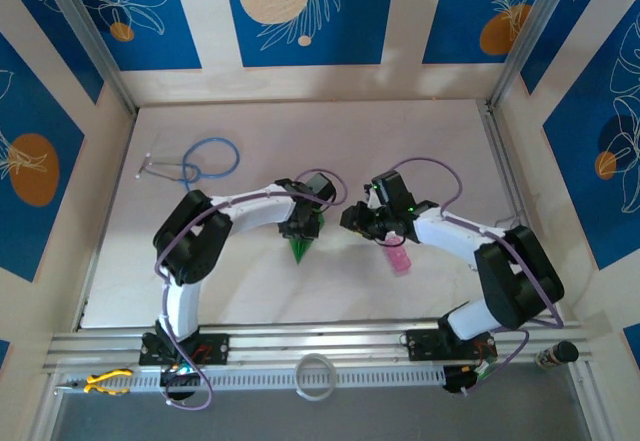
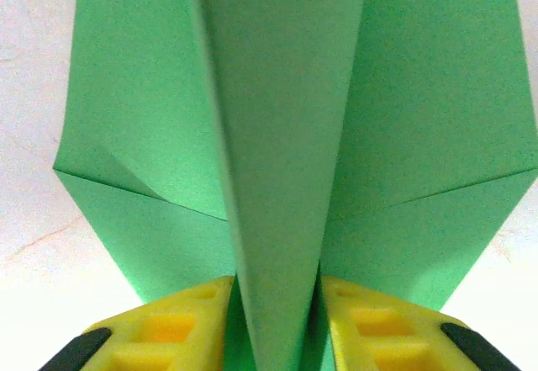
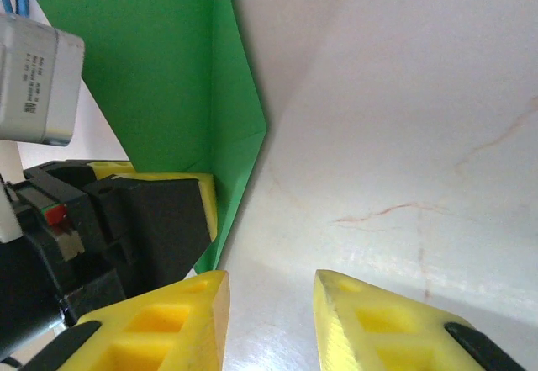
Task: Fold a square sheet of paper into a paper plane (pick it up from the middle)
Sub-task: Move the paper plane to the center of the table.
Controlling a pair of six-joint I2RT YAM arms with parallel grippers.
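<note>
Far left, on the metal rail (image 1: pixel 400 333) along the near edge, lies a yellow-handled hand tool (image 1: pixel 105 382). Further up the pale table (image 1: pixel 420 141) sits a blue-tubed stethoscope with metal earpieces (image 1: pixel 197 161), well apart from the arms.

Moving in, the left gripper (image 1: pixel 298 227) reaches toward the middle of the table, and it is over the bright-green paper plane (image 1: pixel 298 251), whose point aims at the near edge. In the left wrist view the yellow fingers (image 2: pixel 176 329) stand part open around the plane's (image 2: pixel 277 135) raised centre ridge, with the wings spread flat to either side. On the rail below lies a white ring (image 1: pixel 315 376).

Just across, the right gripper (image 1: pixel 352 221) faces the left one. In its own camera the jaws stand apart on nothing, with bare marbled table between the yellow fingertips (image 3: pixel 387 329). The plane (image 3: pixel 160 76) lies just to its left, with the left gripper's black and yellow body (image 3: pixel 151 211) over it. A pale grey block (image 3: pixel 34 81) there carries a printed label, but the print is too small to read.

Beside the right arm (image 1: pixel 470 246) lies a small pink bottle (image 1: pixel 399 259), apart from the plane.
</note>
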